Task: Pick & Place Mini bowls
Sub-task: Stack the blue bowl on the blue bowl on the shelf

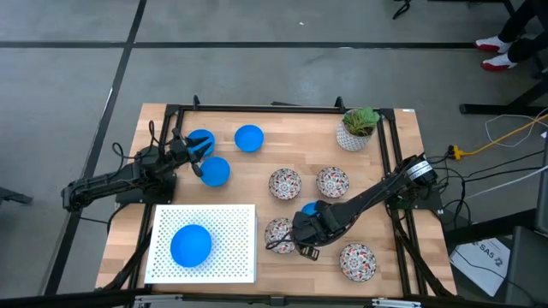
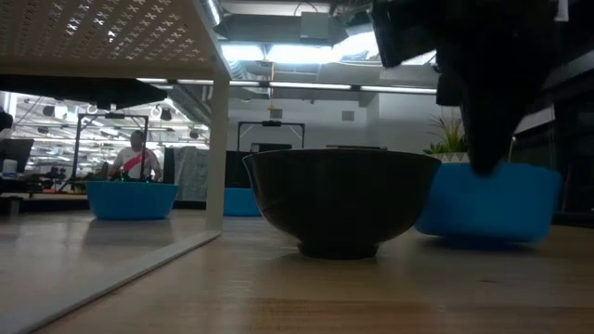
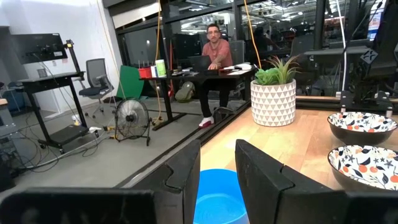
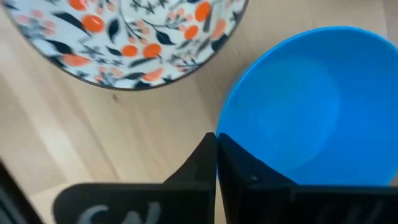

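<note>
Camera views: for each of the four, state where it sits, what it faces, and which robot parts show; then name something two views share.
High: above the table, straight down; both arms, left gripper, right gripper.
Low: tabletop height, level across; right gripper enters from above, on blue bowl.
Left wrist: on left arm, facing plant pot; own gripper.
Right wrist: on right arm, facing down; own gripper pinching that bowl's rim.
Shared: low and right wrist both show that blue bowl.

A white pot with a green plant [image 1: 359, 129] is standing at the far right corner of the light wooden table [image 1: 257, 178]. A white perforated board [image 1: 233, 229] is lying near the front left. A seated person [image 3: 215, 59] is working beyond.
</note>
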Robot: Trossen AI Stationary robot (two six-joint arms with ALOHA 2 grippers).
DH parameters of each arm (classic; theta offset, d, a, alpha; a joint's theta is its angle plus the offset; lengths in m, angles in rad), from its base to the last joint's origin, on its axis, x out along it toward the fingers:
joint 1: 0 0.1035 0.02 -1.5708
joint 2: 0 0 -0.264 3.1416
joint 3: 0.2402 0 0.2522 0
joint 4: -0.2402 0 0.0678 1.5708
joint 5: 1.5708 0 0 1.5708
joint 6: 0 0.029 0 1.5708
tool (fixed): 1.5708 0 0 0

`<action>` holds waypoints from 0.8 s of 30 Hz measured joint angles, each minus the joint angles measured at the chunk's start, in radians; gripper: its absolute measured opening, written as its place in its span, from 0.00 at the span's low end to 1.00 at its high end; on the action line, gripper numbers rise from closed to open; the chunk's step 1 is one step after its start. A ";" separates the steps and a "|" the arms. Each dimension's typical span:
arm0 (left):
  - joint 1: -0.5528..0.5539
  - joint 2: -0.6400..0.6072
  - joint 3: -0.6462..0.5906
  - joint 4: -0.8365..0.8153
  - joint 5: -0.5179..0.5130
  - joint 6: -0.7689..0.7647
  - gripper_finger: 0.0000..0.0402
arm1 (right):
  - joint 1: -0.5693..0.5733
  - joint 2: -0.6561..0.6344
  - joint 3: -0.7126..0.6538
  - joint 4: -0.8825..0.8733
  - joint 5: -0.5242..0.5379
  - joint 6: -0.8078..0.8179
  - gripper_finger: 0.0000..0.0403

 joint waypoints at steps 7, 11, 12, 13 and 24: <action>0.000 0.000 0.000 0.000 0.000 0.000 0.24 | -0.018 0.000 0.114 -0.100 0.007 -0.004 0.01; 0.000 0.000 0.000 0.000 0.000 0.000 0.24 | -0.027 0.000 0.193 -0.158 0.030 -0.018 0.00; 0.000 0.000 0.000 0.000 0.000 0.000 0.24 | -0.029 0.000 0.215 -0.172 0.041 -0.026 0.00; 0.000 0.000 0.000 0.000 0.000 0.000 0.24 | -0.033 0.000 0.239 -0.184 0.055 -0.029 0.00; 0.000 0.000 0.000 0.000 0.000 0.000 0.24 | -0.053 0.000 0.501 -0.212 0.282 -0.135 0.00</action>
